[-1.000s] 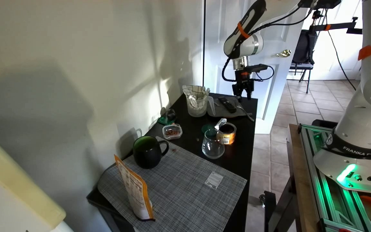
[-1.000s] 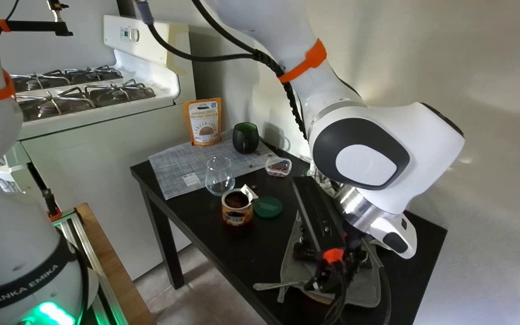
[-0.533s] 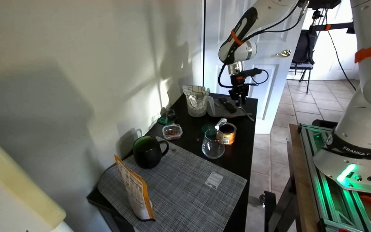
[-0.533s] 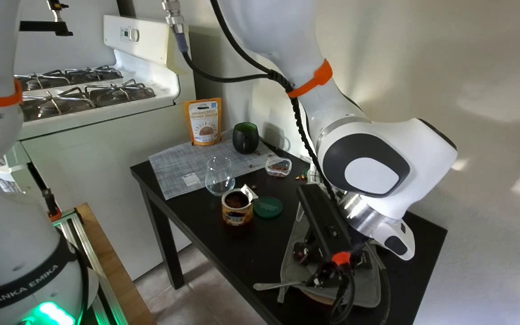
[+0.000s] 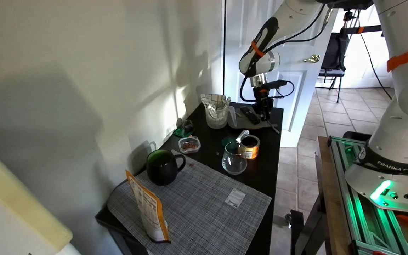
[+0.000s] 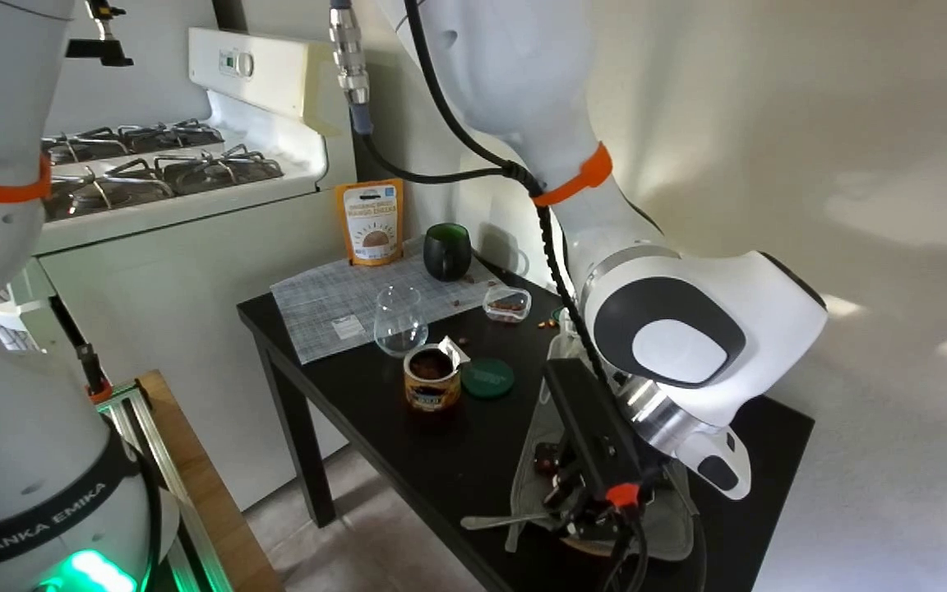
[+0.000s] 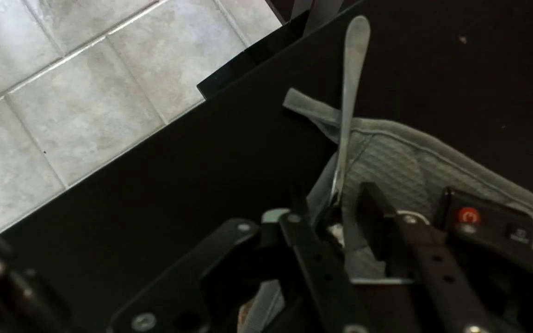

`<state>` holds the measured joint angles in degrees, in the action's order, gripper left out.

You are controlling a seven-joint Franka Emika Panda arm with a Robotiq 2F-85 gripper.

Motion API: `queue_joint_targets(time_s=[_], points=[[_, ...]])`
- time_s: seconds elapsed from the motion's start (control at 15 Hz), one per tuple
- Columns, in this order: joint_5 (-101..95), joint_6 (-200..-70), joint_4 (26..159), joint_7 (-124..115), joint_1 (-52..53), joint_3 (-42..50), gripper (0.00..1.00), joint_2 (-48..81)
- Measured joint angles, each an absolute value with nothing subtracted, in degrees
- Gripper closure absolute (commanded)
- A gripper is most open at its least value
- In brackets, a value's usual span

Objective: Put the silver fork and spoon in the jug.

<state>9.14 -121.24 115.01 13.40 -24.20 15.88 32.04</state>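
Note:
The pale translucent jug (image 5: 217,119) stands near the wall, with a checked cloth and something shiny in its mouth. A silver utensil (image 7: 350,81) lies across the edge of a grey mat (image 7: 387,152); its handle (image 6: 494,521) sticks out over the table. Its head is hidden at my fingers in the wrist view; I cannot tell there whether it is the fork or the spoon. My gripper (image 7: 336,196) is open and low over the mat, its fingers on either side of the utensil's lower part. It also shows in an exterior view (image 5: 265,117). No second utensil shows clearly.
A black remote (image 7: 488,216) lies on the mat beside my right finger. An open can (image 5: 249,146), a clear glass (image 5: 234,161), a green lid (image 6: 487,377), a small container (image 5: 189,145), a dark mug (image 5: 162,168) and a pouch (image 5: 149,209) stand farther along.
My gripper has shifted slightly toward the wall side and then come down over the utensil. The utensil, jug and other objects have not moved.

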Motion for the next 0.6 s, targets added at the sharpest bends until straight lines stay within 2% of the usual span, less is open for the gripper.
queue_joint_targets(time_s=[0.07,0.2,0.6], points=[[9.0,-121.2,114.9,13.4,-24.3,15.9,1.0,32.0],[8.9,-121.2,114.8,13.4,-24.8,15.9,0.97,32.0],[8.2,-121.4,115.4,14.1,-24.9,15.9,0.98,30.6]])
